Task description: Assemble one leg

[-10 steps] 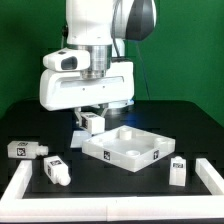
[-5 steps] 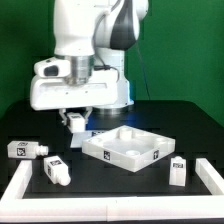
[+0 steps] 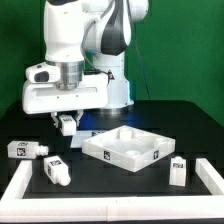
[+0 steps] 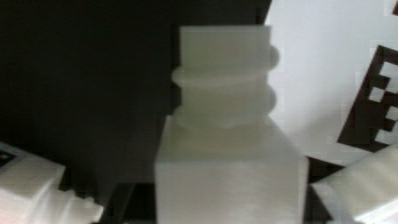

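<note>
At the exterior view's left edge, a white rail [image 3: 17,187] is seen bordering the black bench [image 3: 110,188]. Just behind its far end, a far-left leg [image 3: 22,149] is laid on its side with its tag showing. A second leg [image 3: 54,170] lies nearer the front, close to the first but apart from it.

Above and behind these two, the tool [image 3: 66,119] is closed on the held leg [image 3: 68,127], which is clamped between the two fingers under the white arm. This leg is kept to the exterior view's left of the tabletop [image 3: 125,148], near its far-left corner and not touching it. Whether the leg's lower end meets the bench cannot be told.

In the wrist view, the held leg [image 4: 222,120] fills the middle of the picture. Its ridged end points away from the camera, over the dark bench [image 4: 80,90].

The tabletop rests flat on the bench near the centre, with tags on its front edge. At the exterior view's right, a right-hand leg [image 3: 178,170] stands alone, just in front of the tabletop's right corner.
</note>
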Robot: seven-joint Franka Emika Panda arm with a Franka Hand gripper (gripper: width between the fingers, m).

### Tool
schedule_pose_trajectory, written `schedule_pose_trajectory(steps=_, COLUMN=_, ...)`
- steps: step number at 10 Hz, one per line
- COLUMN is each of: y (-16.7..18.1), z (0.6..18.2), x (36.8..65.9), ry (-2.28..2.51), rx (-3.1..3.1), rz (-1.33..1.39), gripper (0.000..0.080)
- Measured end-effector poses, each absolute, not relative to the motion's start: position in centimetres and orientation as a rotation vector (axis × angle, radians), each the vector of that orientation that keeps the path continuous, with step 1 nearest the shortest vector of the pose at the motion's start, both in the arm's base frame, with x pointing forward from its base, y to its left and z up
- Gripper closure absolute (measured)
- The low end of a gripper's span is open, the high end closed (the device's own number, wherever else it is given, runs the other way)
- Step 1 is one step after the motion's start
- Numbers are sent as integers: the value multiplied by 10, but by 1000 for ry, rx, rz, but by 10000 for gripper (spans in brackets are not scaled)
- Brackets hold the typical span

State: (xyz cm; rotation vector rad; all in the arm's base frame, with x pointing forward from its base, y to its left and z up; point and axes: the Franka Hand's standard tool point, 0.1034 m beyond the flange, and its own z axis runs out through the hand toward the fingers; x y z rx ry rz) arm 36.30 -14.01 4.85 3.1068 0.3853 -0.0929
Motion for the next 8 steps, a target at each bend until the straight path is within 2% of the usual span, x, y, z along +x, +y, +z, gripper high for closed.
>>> schedule_pose_trajectory(steps=3, y=-153, z=17, x=343, ry=353, rx=3101, rz=-145, gripper=518)
schedule_pose_trajectory(steps=5, y=-158, z=9, x=335, ry=360, rx=3104, rz=-175, gripper=518)
schedule_pose_trajectory(steps=7, y=-158, z=9, x=335, ry=362, rx=3104, rz=-176, gripper=518)
schedule_pose_trajectory(steps=8, y=-158, z=9, x=335, ry=362, rx=3104, rz=-177, gripper=423)
